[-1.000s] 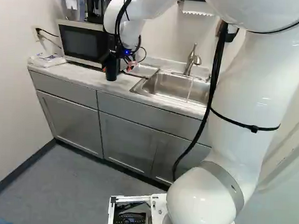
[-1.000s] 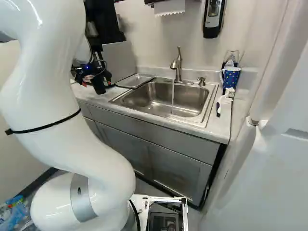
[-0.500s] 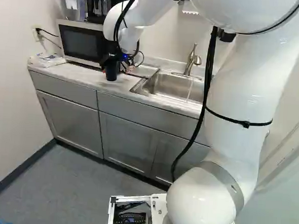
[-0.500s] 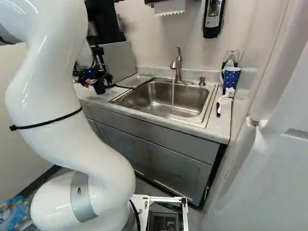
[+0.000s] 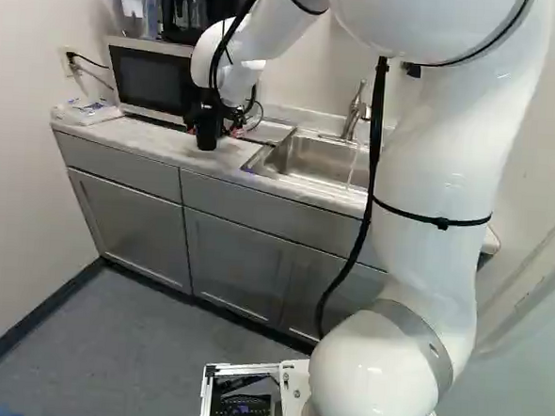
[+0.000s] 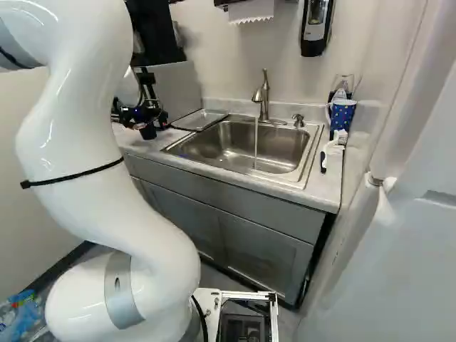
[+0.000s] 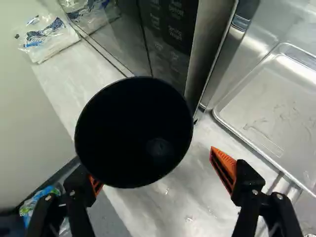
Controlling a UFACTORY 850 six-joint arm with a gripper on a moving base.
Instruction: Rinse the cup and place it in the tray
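Observation:
The black cup (image 5: 207, 130) stands upright on the counter in front of the microwave; in the wrist view I look down into the cup (image 7: 133, 133). My gripper (image 6: 137, 114) is beside it at the left of the right base view. Seen from the wrist, the gripper (image 7: 157, 168) is open. One finger is partly hidden behind the cup's rim; the other stands clear of the cup, with bare counter between. The metal tray (image 7: 276, 106) lies on the far side of that finger, between microwave and sink.
Water runs from the faucet (image 6: 262, 96) into the sink (image 6: 239, 146). The microwave (image 5: 151, 80) stands behind the cup. A blue patterned mug (image 6: 342, 117) and a white brush (image 6: 332, 149) are at the sink's right. A plastic packet (image 5: 87, 111) lies at the counter's left end.
The arm has swung left in the left base view and reached further forward, bringing the gripper closer around the cup. The cup and the base have stayed in place.

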